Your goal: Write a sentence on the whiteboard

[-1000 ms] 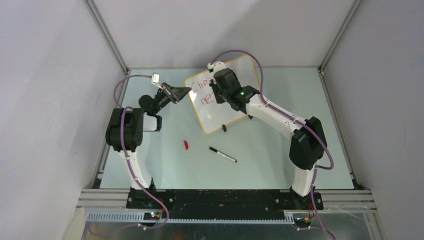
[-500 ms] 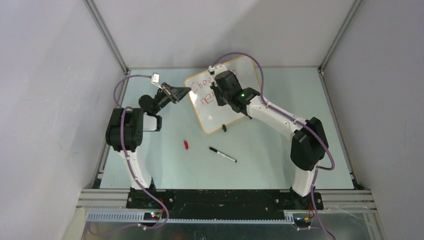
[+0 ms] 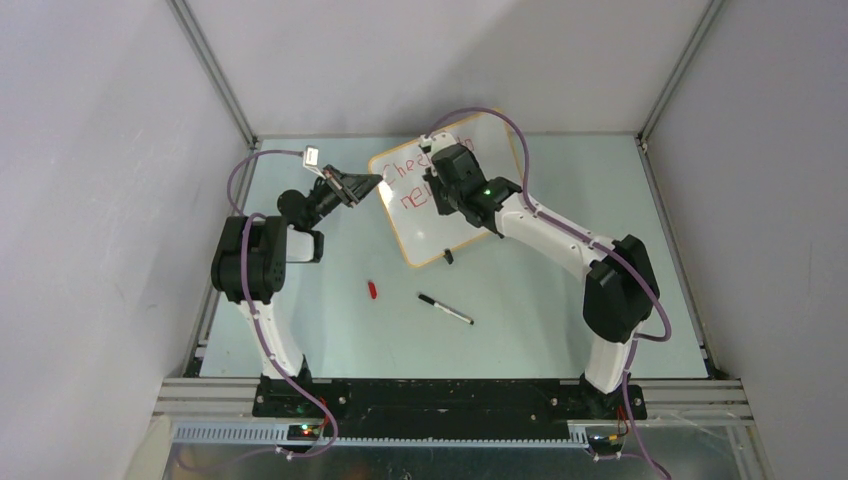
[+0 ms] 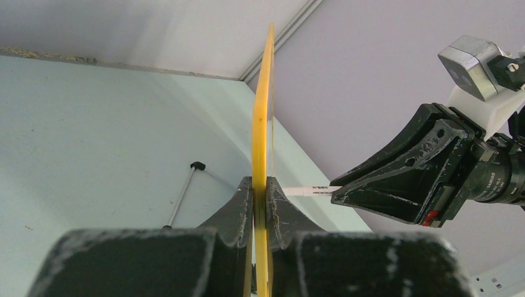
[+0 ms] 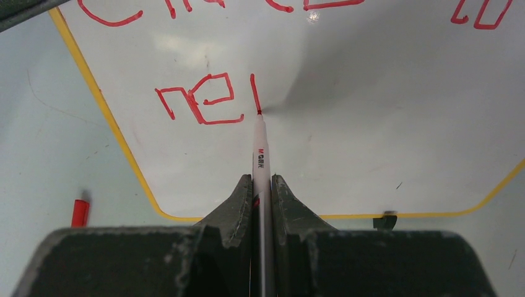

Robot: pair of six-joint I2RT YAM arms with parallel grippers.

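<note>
Clamping the seemingly light, slick whiteboard (image 4: pixel 263 93) by its rim, my left hand (image 4: pixel 260 185) steadies it while my right hand (image 5: pixel 263 185) pinches the marker (image 5: pixel 260 148).

Whiteboard (image 5: pixel 371 124) face: glossy white, smooth, with a glare spot at upper centre of the right wrist view. Rim (image 4: pixel 263 111): smooth yellow-orange, plastic-looking. Left gripper (image 4: pixel 260 181) and right gripper (image 5: pixel 262 180): matt black, rough-looking, pale scuffs along edges. Marker (image 5: pixel 260 154) barrel: smooth white plastic. Table (image 3: pixel 540 310): matt pale green, faintly scratched. Frame rails (image 3: pixel 215 75): dull grey metal.
</note>
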